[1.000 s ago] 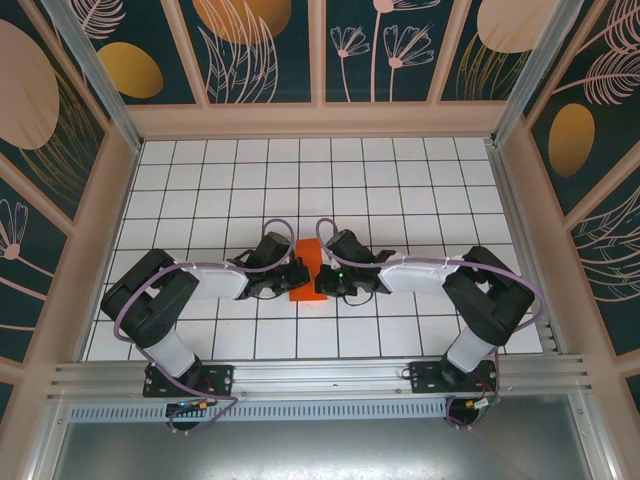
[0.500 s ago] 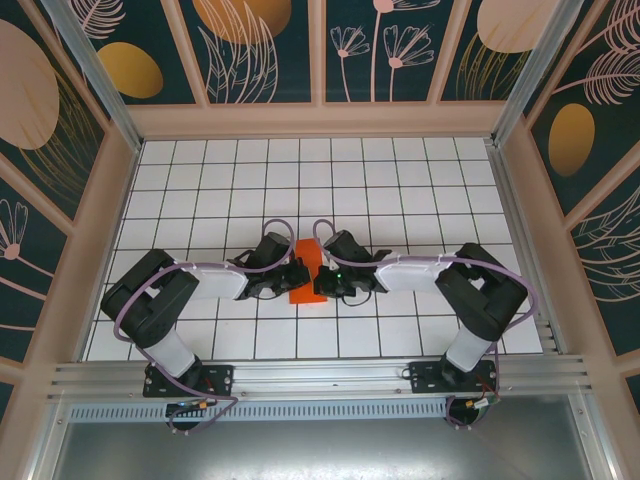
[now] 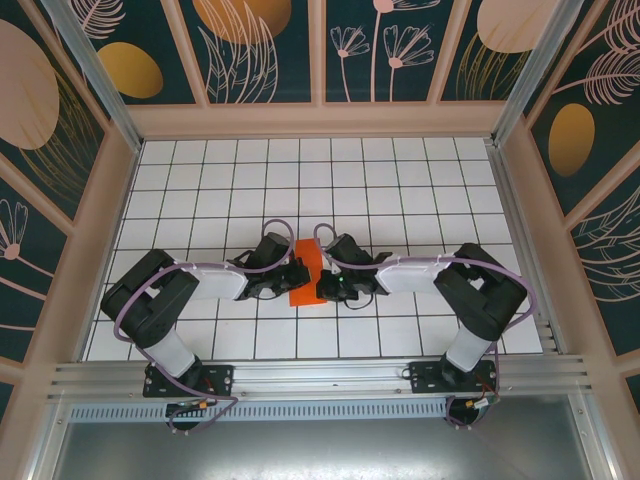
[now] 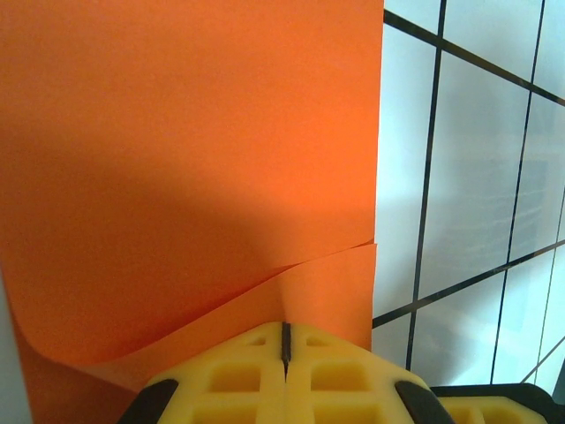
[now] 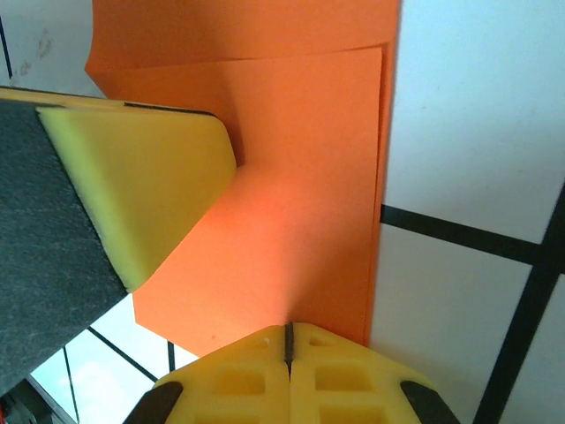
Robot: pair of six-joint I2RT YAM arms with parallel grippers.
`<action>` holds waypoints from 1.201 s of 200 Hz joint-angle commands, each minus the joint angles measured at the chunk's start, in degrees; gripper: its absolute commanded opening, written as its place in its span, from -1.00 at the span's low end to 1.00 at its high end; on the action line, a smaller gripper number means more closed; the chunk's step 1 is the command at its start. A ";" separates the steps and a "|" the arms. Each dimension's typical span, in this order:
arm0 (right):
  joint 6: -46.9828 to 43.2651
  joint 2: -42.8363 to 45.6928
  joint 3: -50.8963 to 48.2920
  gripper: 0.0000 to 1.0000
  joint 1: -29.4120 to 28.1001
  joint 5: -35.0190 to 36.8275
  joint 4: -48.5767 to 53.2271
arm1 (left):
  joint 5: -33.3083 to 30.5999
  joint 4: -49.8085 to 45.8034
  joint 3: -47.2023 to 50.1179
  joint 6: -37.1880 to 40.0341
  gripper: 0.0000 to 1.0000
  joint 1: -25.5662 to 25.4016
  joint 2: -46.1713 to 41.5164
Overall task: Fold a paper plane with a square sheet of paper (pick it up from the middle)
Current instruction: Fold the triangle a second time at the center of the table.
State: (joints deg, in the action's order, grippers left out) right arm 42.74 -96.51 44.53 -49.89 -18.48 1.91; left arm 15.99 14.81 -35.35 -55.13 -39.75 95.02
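On the tiled surface, near its middle, the left hand pinches a lifted layer of the folded orange paper sheet, while the right hand is closed with its tips together against it

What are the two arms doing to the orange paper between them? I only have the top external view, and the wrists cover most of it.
Observer: In the left wrist view, the left jaws are shut, with the pads together and their tips against the paper.
Operator: Is the paper a single flat layer?
Observer: No. That view shows two layers, and one layer's edge curls up off the other near the tips.
Operator: And the right side?
Observer: In the right wrist view, the right jaws are also shut, with their tips meeting the paper. The left arm's yellow pad lies over the same paper beside them.
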 commanded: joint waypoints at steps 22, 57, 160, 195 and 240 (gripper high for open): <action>-0.89 2.01 -3.39 -1.00 -0.65 -0.04 4.31 | -1.82 -7.86 2.22 -0.50 -1.00 -0.05 1.30; 0.13 4.93 -7.65 -1.00 -0.87 -0.13 4.86 | -1.84 -7.86 2.13 -0.34 -1.00 0.02 1.52; 0.66 10.81 -5.70 -1.00 -0.47 2.22 -7.48 | 0.24 -1.52 2.48 1.71 -1.00 0.00 0.85; -1.49 6.27 -5.29 -1.00 0.61 1.77 -9.31 | 0.34 -0.37 2.14 2.28 -1.00 0.03 1.30; -3.36 3.38 -6.64 -1.00 1.88 -0.50 -10.09 | 0.79 1.86 3.31 2.46 -1.00 0.02 0.31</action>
State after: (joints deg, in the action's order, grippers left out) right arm 41.54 -92.05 38.20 -48.64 -17.15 -6.13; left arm 16.45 18.02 -33.85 -54.19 -39.75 94.87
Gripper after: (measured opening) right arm 0.055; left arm 0.068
